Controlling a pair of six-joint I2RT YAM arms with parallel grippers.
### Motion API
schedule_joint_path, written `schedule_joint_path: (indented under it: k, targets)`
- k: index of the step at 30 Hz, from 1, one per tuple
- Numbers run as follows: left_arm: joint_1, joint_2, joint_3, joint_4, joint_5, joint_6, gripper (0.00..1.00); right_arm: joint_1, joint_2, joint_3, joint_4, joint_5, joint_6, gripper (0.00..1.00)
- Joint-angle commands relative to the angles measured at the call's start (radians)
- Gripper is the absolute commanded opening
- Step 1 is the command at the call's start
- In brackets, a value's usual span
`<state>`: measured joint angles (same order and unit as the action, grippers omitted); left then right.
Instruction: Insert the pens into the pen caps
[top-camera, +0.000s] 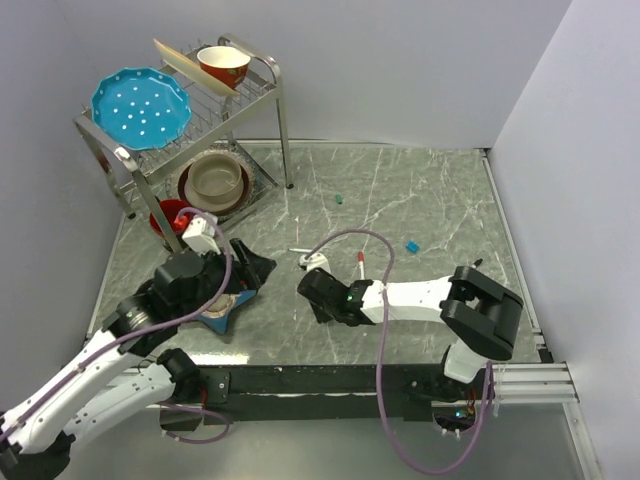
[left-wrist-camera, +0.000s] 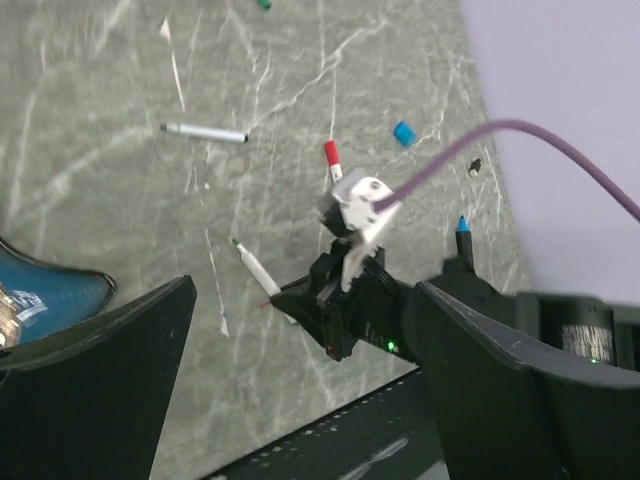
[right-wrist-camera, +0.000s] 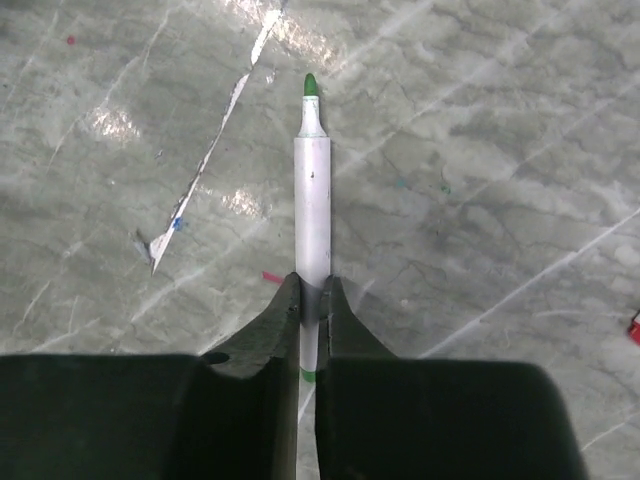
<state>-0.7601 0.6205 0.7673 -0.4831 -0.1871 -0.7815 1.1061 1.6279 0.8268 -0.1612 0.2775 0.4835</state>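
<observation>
Dish rack (top-camera: 282, 125) holds red bowl (top-camera: 224, 65), blue plate (top-camera: 140, 107). Right gripper (right-wrist-camera: 310, 295) clamped on green-tipped pen (right-wrist-camera: 312, 200); left gripper (top-camera: 245, 268) spread wide.

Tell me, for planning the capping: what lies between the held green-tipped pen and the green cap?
In the left wrist view, a dark-tipped white pen lies roughly in that stretch; otherwise bare table.

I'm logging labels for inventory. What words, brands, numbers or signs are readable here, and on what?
None can be read.
White marks on the blue object are too blurred.
The green-tipped pen held in the right hand shows only a tiny dark speck, no legible print.
</observation>
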Motion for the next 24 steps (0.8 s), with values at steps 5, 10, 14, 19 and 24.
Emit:
schedule_joint_path:
  k: [5,10,14,19,24]
  targets:
    - [-0.001,0.077,-0.074,0.073,-0.019,-0.278,0.93,0.012,-0.189,-0.135,0.083,0.046,0.089,0.00]
    - [-0.001,0.146,-0.123,0.143,-0.014,-0.389,0.92,0.011,-0.241,-0.160,0.124,0.054,0.101,0.00]
    - [-0.001,0.212,-0.134,0.190,-0.005,-0.430,0.90,0.011,-0.264,-0.166,0.138,0.058,0.109,0.00]
    - [-0.001,0.281,-0.166,0.297,0.041,-0.414,0.84,0.012,-0.310,-0.178,0.160,0.038,0.122,0.00]
    - [-0.001,0.330,-0.181,0.357,0.060,-0.415,0.79,0.012,-0.358,-0.186,0.216,0.023,0.144,0.00]
